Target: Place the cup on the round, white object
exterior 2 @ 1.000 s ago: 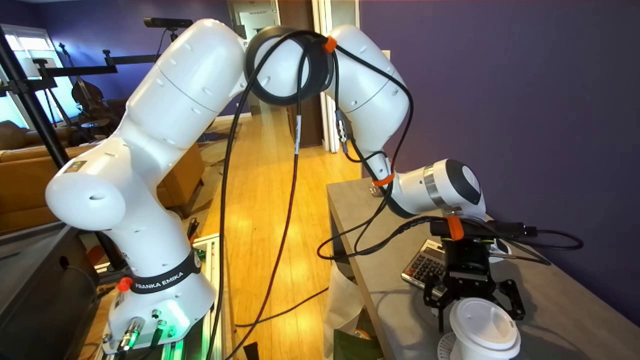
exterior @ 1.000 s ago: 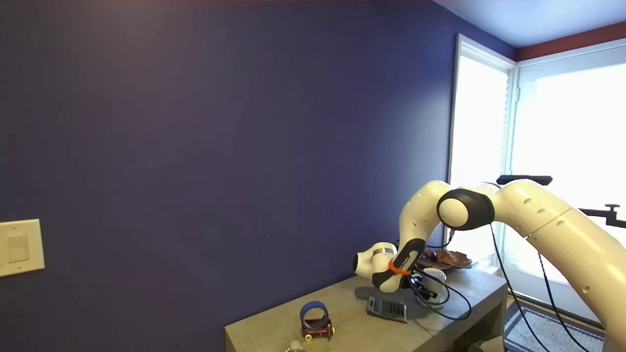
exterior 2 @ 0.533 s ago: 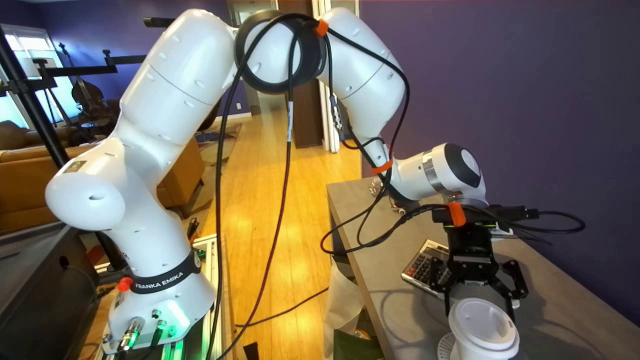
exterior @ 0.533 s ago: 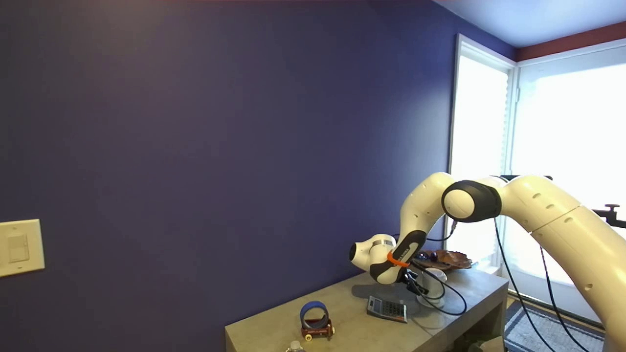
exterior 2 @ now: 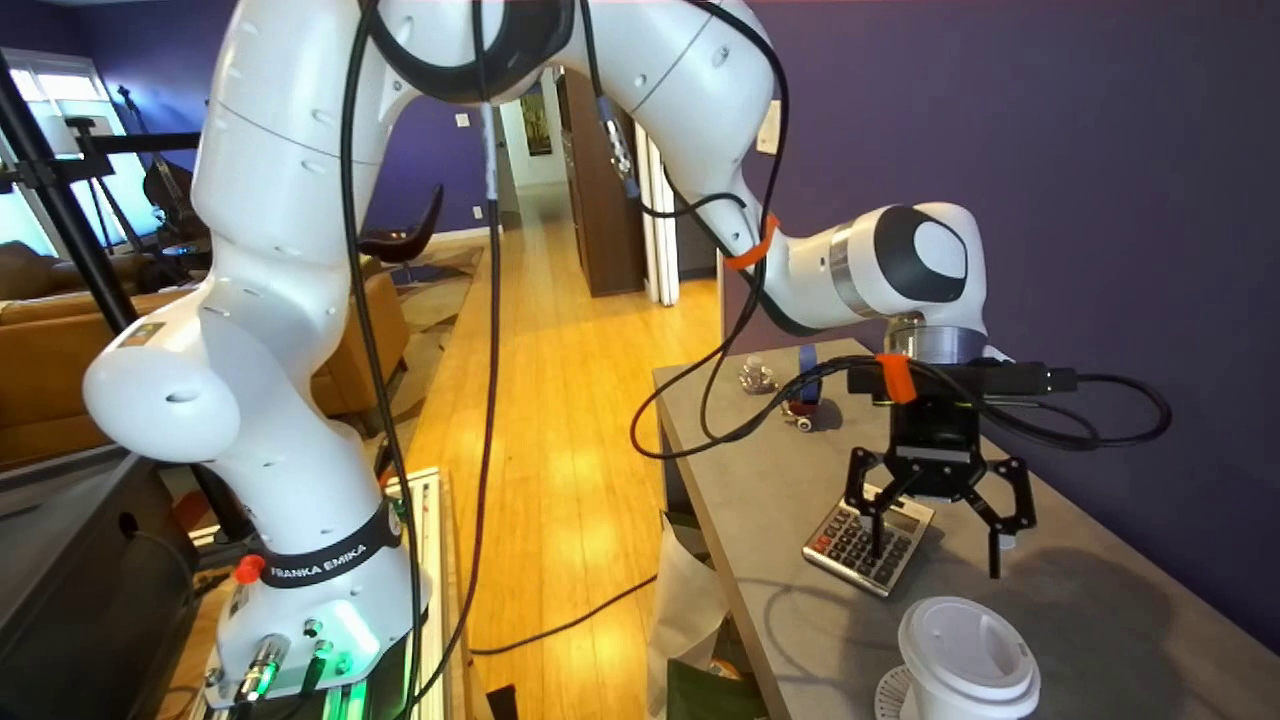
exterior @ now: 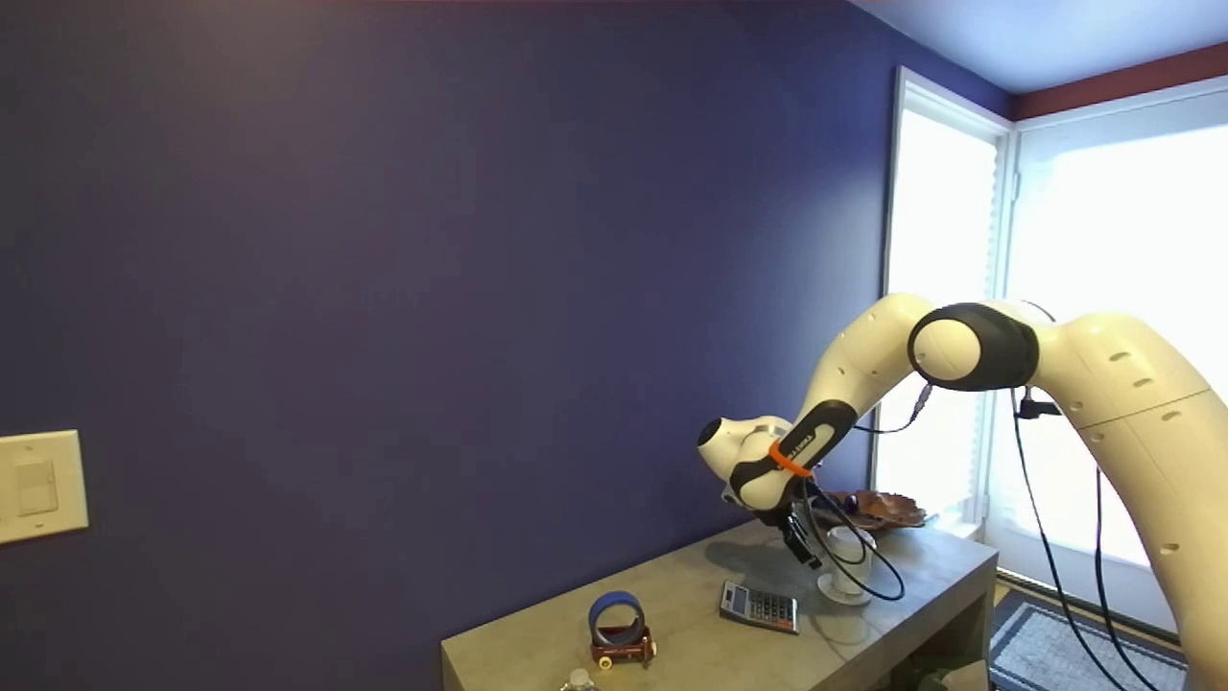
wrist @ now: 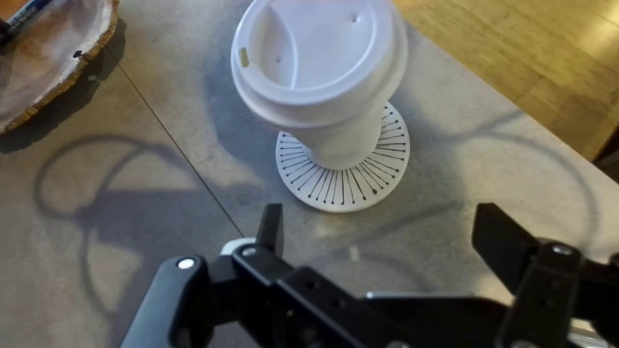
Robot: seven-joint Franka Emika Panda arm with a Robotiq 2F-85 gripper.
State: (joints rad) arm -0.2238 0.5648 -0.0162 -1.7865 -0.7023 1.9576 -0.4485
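The white cup (wrist: 314,53) with a white lid stands upright on the round white coaster (wrist: 309,186), which has dark radial lines. The far part of the coaster is hidden behind the cup in the wrist view. The cup (exterior: 852,566) (exterior 2: 965,650) and part of the coaster (exterior: 844,597) (exterior 2: 890,692) show in both exterior views. My gripper (wrist: 380,210) is open, with nothing between its fingers. In an exterior view the gripper (exterior 2: 936,560) hangs above the table, apart from the cup and behind it, near the calculator.
A calculator (exterior 2: 870,545) lies on the table below my gripper. A wooden bowl (wrist: 58,63) stands near the cup. A dark blue ring (exterior: 597,614) sits on a small red cart (exterior: 624,653) farther along the table. A purple wall (exterior 2: 1100,250) borders the table.
My gripper has risen and drawn back from the cup, towards the calculator. Its fingers were down beside the cup before. The cup and coaster have not moved.
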